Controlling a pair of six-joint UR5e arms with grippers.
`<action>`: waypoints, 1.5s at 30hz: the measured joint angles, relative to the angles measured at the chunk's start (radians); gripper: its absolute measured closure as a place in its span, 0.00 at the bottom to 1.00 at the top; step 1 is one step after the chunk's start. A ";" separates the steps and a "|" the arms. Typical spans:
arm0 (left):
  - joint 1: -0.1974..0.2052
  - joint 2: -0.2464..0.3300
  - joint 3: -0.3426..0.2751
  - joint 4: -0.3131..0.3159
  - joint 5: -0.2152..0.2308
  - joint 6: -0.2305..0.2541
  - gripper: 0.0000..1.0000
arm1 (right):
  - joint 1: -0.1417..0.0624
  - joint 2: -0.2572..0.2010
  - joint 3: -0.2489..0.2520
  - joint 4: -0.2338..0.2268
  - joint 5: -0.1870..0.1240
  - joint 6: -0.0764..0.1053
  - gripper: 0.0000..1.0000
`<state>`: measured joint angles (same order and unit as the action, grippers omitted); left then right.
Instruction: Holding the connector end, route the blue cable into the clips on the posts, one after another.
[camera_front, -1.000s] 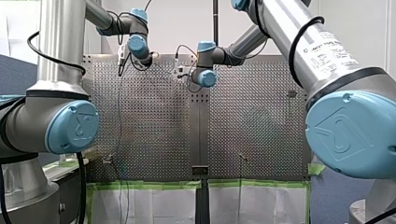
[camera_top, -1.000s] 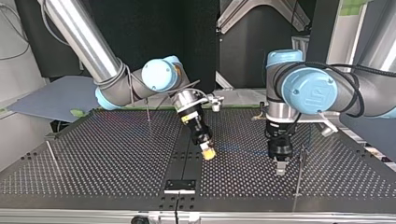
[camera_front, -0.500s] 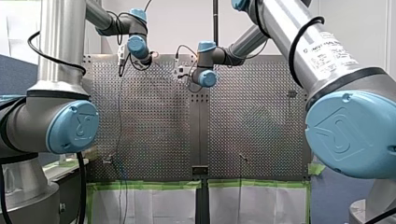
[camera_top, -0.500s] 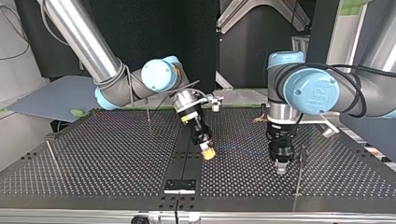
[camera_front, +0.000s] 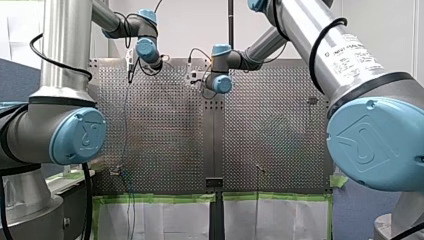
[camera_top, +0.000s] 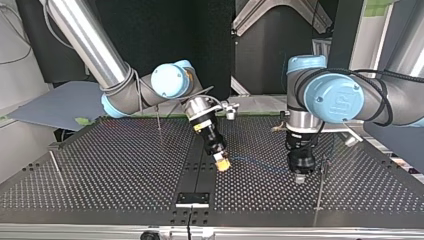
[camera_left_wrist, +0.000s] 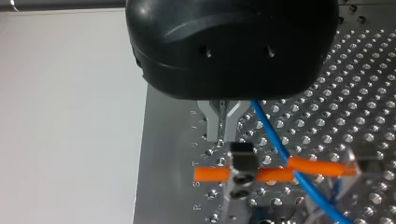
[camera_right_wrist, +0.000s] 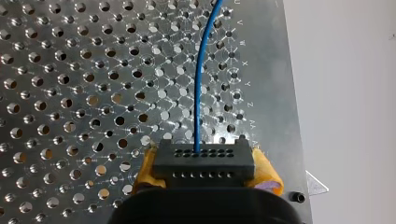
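Observation:
In the right wrist view the black connector (camera_right_wrist: 203, 161) sits between my right gripper's (camera_right_wrist: 204, 173) yellow pads (camera_right_wrist: 266, 175), and the blue cable (camera_right_wrist: 201, 79) leads straight ahead from it over the perforated plate. In the top view that cable (camera_top: 260, 165) stretches from my right gripper (camera_top: 222, 164) across to my left gripper (camera_top: 299, 176), which points down at the table beside a thin post (camera_top: 321, 182). In the left wrist view my left gripper's (camera_left_wrist: 223, 133) metal fingers are closed together. The blue cable (camera_left_wrist: 275, 140) comes out beside them and crosses an orange strip (camera_left_wrist: 317, 168) by a clip block (camera_left_wrist: 242, 163).
Two more thin posts (camera_top: 159, 119) (camera_top: 54, 164) stand at the top view's left. A black bracket (camera_top: 192, 198) sits at the near middle seam. In the front view the cable (camera_front: 126, 150) trails down the table to its taped edge (camera_front: 160, 198).
My left gripper's fingers have closed, and the blue cable now runs in a loose curve towards them in the top view. My right arm has stayed put with the connector.

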<state>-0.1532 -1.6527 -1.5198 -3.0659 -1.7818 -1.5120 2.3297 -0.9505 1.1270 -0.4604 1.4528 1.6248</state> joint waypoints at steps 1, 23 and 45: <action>0.000 0.000 0.000 -0.001 0.000 -0.001 0.93 | 0.000 0.000 0.000 0.000 0.000 0.000 1.00; -0.003 0.000 0.000 -0.057 -0.027 -0.026 0.89 | -0.002 0.002 0.001 0.001 0.000 0.000 1.00; -0.022 -0.014 0.000 -0.063 -0.020 -0.054 1.00 | -0.015 0.003 0.007 0.022 -0.001 0.000 1.00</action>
<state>-0.1753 -1.6665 -1.5198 -3.1286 -1.8022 -1.5660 2.3146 -0.9476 1.1340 -0.4382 1.4515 1.6248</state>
